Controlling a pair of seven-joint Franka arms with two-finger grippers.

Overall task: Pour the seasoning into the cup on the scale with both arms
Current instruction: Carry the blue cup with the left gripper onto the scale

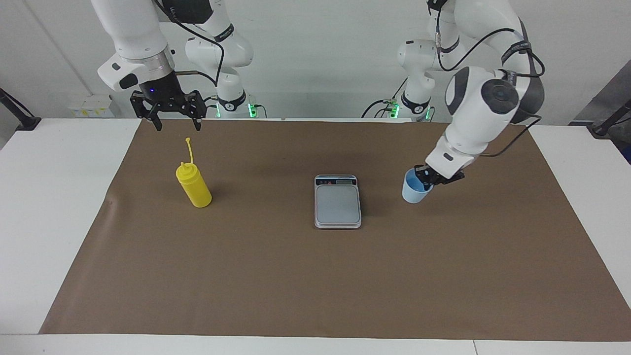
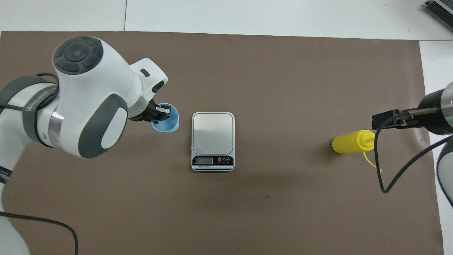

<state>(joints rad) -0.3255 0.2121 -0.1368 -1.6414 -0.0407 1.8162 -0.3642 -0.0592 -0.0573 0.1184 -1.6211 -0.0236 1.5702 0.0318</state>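
The surface is white and almost wholly covered by a brown mat that reaches close to its edges. The left arm comes in from its own end and bends down over the mat; the right arm waits upright above the mat at its own end. At the mat's middle lies the scale, flat, with its dark display strip on the short edge toward the robots. The bottle stands upright on the mat toward the right arm's end, well apart from the scale, its cap strap sticking up from the nozzle. The cup is just beside the scale toward the left arm's end, tilted a little and apart from the scale; it seems lifted clear of the mat, though the shadow under it makes that hard to be sure of. The left gripper has its fingers clamped on the cup's rim, one inside the cup and one outside. The right gripper hangs in the air with its fingers spread wide and nothing between them, over the mat's end on the right arm's side, about level with the scale and clear of the bottle.
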